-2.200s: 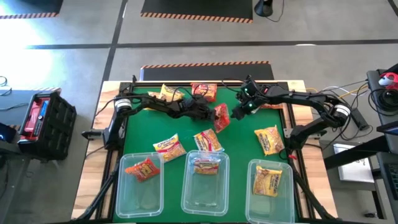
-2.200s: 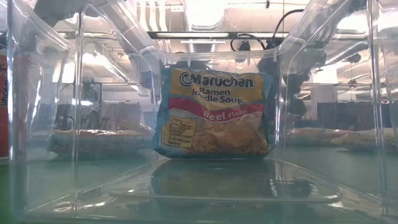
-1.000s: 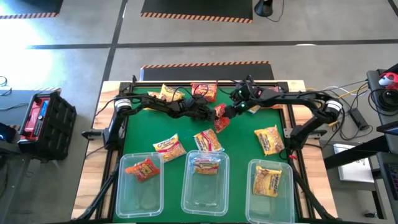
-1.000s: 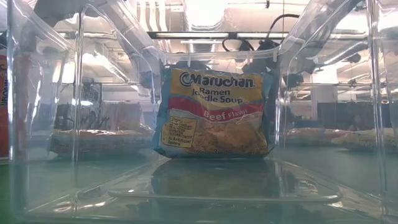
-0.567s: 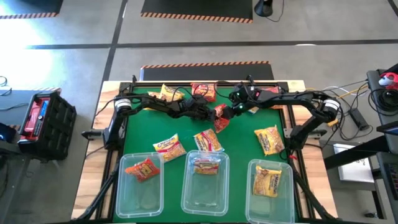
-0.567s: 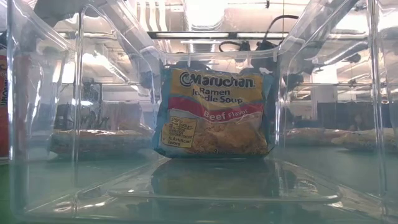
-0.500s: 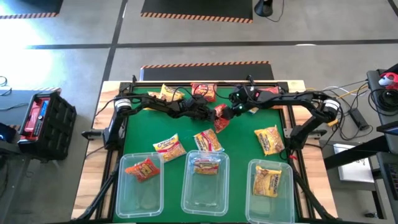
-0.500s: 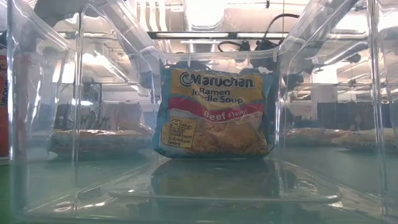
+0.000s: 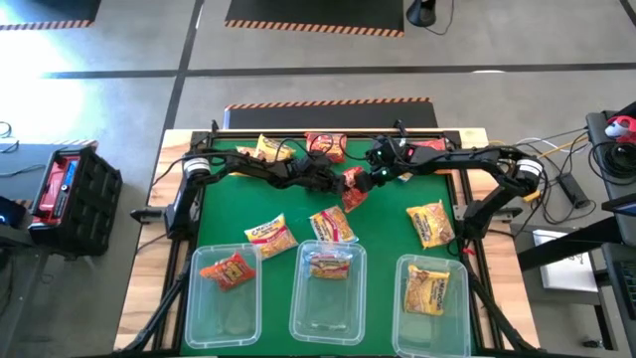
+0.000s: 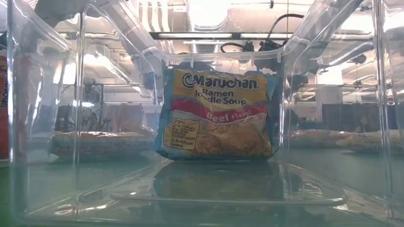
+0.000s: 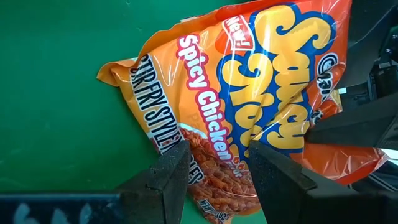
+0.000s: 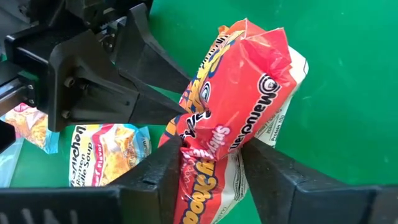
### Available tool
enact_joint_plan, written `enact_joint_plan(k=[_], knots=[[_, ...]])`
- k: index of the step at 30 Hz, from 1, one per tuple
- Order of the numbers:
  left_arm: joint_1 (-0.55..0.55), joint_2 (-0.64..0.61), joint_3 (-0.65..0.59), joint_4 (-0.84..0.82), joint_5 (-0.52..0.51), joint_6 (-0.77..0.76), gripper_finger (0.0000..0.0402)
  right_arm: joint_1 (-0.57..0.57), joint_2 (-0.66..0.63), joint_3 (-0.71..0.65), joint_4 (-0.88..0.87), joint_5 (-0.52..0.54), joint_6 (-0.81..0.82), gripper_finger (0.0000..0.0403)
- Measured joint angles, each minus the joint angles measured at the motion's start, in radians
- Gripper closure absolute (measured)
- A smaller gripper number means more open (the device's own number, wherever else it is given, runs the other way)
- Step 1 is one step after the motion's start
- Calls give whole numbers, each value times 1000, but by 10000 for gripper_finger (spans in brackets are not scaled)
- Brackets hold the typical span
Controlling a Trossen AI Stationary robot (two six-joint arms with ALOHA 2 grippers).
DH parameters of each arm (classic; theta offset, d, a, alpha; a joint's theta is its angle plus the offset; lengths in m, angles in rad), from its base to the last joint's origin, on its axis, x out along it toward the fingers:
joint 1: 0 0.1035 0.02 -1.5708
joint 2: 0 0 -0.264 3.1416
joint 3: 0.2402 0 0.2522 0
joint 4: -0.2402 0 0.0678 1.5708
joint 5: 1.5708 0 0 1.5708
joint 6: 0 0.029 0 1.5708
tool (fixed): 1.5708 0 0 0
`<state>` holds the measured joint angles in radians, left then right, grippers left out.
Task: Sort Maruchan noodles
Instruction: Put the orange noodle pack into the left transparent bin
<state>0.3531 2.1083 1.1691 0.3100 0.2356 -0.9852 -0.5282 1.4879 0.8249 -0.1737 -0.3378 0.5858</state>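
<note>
Maruchan noodles packet (image 9: 353, 186), red-orange, hangs pinched at mid-table between both arms; left gripper (image 11: 214, 163) clamps one edge; right gripper (image 12: 211, 163) narrows on the opposite end.

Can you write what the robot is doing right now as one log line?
step: handover | left gripper: shut on red packet | right gripper: shut on red packet | place: above green mat

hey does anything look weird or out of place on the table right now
Yes: both claws grip one orange Spicy Chicken packet mid-table, left claw and right claw pinching opposite ends, crumpling it. Otherwise, nothing has spilled.
</note>
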Motion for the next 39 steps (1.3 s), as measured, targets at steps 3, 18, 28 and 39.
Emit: enact_joint_plan(k=[3, 18, 28, 39], knots=[[0, 1, 12, -7, 0, 0, 253, 0, 0, 0, -3, 1, -2, 266], [1, -74, -2, 9, 38, 21, 253, 0, 3, -2, -7, 1, -28, 280], [2, -144, -19, -50, 46, 52, 253, -2, 3, -2, -14, -2, -64, 280], [2, -264, -22, -281, -11, 113, 253, -9, -20, 3, -31, -26, -110, 280]])
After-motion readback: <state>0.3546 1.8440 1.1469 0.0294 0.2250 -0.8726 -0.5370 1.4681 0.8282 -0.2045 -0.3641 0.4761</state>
